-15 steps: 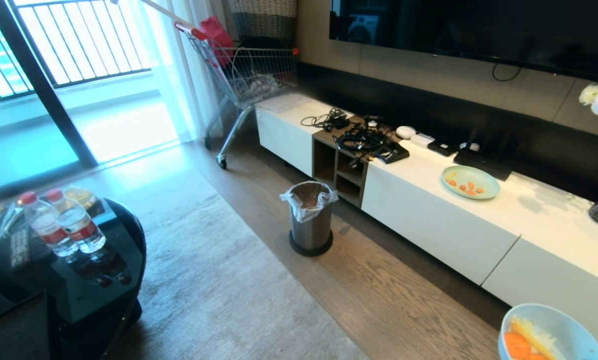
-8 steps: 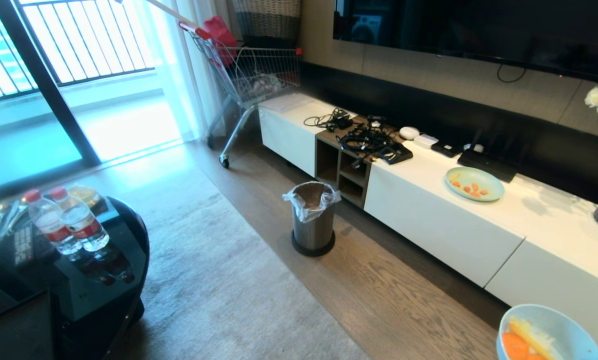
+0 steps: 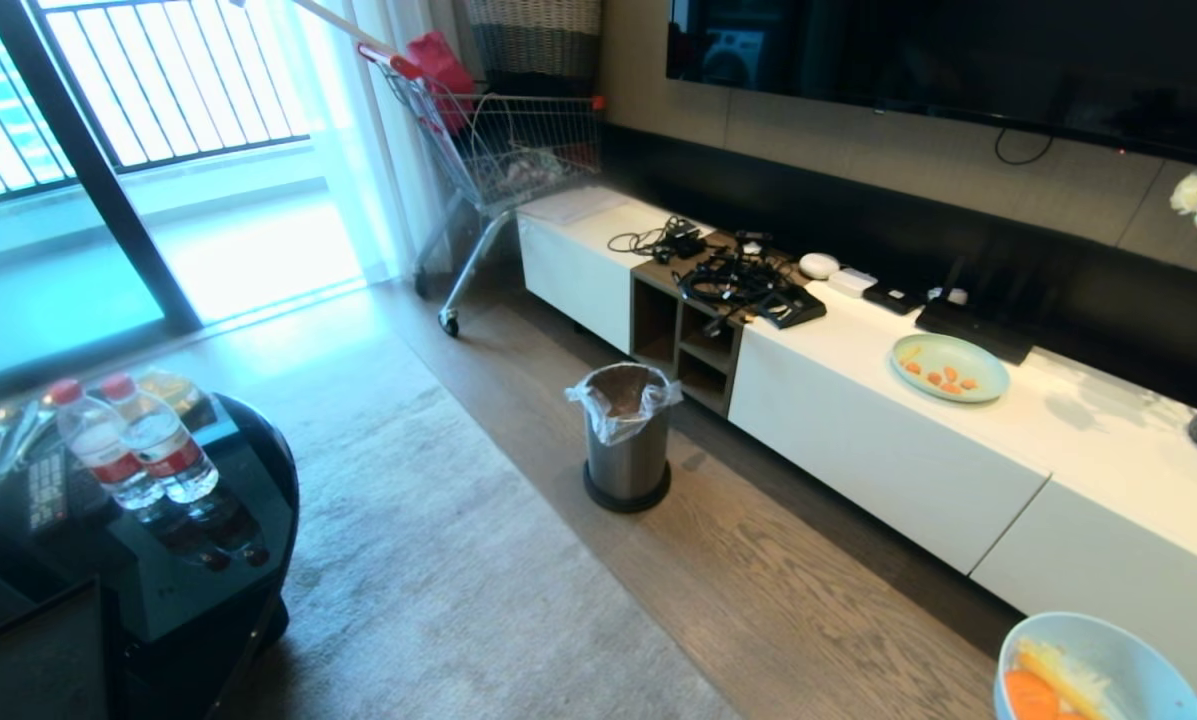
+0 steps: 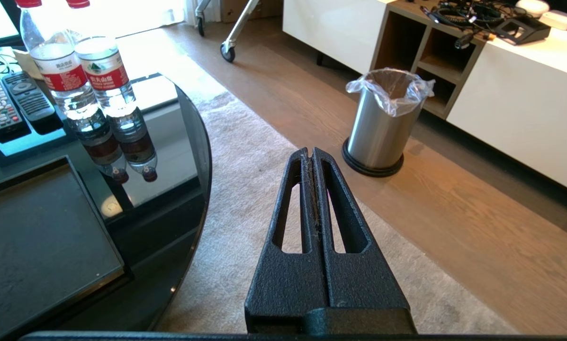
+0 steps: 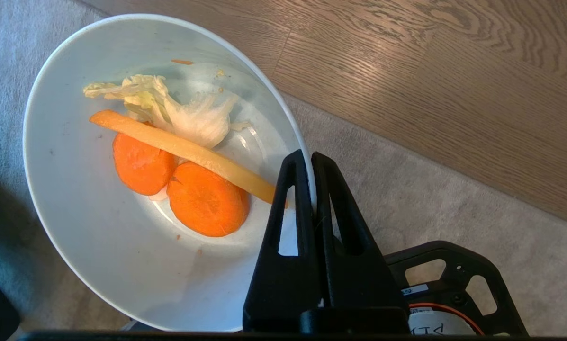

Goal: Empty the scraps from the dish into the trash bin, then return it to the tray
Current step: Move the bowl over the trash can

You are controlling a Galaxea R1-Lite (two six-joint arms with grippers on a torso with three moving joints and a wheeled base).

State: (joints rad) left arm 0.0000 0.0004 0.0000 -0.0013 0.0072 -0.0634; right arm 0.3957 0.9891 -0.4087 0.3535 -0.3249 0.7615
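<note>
Pinching the bowl's (image 5: pixel 122 227) rim, the right gripper (image 5: pixel 310 158) holds it mouth-up (yellow strip (image 5: pixel 184 150) lying across two carrot slices (image 5: pixel 206 199)).

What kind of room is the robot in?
Most likely a living room in a home. A big dark screen hangs on the wall above a long, low white cabinet, a rug lies on the wood floor, and remote controls sit on a dark glass table.

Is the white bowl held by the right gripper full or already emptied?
Not emptied. The bowl holds carrot slices, a pale strip and leafy bits; the right gripper pinches its rim.
</note>
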